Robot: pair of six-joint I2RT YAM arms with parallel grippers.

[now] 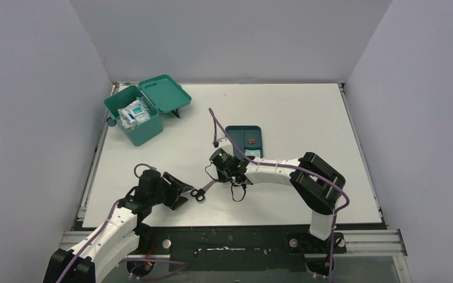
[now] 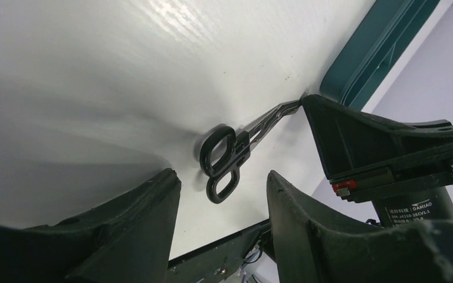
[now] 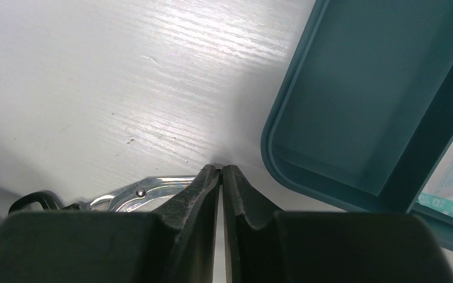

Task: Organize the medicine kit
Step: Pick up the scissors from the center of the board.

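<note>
place: robot lab cell | signs: white table [image 1: 295,115]; grey partition walls [image 1: 224,35]; aluminium rail [image 1: 368,239]

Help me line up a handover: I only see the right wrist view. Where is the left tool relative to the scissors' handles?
Observer: The left tool is open. The scissors have their handles in line with its gap, with no contact showing.
Operator: Is the medicine kit ready to receive them?
Observer: It stands at the far left, lid open, with white packets inside.
Operator: Anything in the tray I can't see?
Observer: A small orange item lies in its right-hand section.
</note>
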